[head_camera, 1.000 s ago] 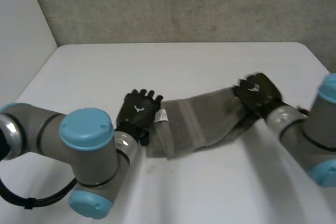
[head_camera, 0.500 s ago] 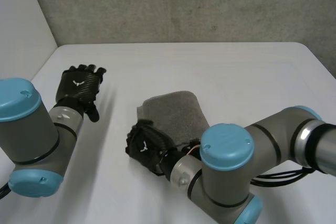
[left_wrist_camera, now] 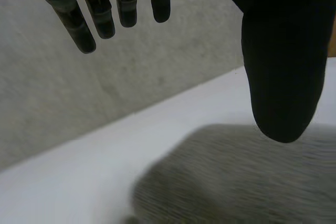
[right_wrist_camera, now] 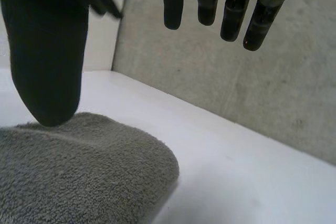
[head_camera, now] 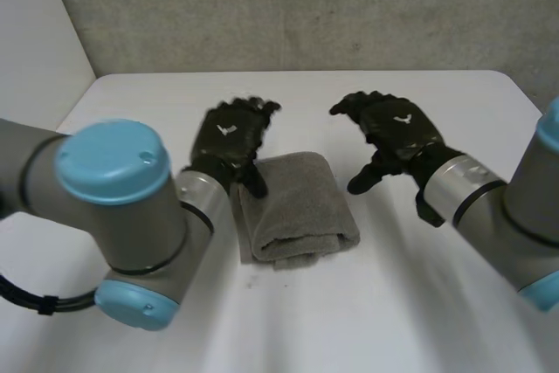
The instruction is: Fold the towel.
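A grey towel lies folded into a small thick rectangle in the middle of the white table. My left hand hovers open at the towel's far left corner, its thumb just over the cloth edge. My right hand is open too, raised a little off to the towel's right and holding nothing. In the left wrist view the towel lies below the straight fingers and the thumb. In the right wrist view the towel's rounded folded end sits under my thumb, apart from it.
A grey textured wall stands behind the table's far edge. A pale wall borders the table on the left. My bulky arms take up the near left and right corners.
The towel went from a long stretched strip to a compact folded bundle. My right hand let go, opened and swung from the near side to the towel's right. The left hand returned beside the towel.
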Controlling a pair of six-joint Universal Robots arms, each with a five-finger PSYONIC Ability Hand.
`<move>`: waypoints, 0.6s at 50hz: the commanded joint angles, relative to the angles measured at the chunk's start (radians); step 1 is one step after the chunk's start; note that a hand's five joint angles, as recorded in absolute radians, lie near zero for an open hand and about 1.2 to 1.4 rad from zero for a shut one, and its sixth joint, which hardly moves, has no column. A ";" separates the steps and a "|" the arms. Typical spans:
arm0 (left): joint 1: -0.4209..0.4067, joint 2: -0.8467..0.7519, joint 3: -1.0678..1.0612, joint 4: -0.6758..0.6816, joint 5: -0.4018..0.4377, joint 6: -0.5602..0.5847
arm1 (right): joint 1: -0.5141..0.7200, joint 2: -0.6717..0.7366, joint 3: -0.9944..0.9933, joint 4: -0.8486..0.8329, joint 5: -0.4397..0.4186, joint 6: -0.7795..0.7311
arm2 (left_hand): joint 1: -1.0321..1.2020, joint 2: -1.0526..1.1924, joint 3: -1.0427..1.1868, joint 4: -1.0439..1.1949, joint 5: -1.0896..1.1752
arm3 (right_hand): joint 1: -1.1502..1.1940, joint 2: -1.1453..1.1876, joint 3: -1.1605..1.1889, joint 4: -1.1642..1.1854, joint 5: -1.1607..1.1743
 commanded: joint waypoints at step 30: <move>0.043 -0.166 -0.042 -0.080 -0.073 0.067 | 0.080 0.437 -0.347 0.179 0.029 -0.232 | 0.039 0.037 0.036 0.036 0.027 | -0.073 -0.064 -0.040 -0.060 -0.068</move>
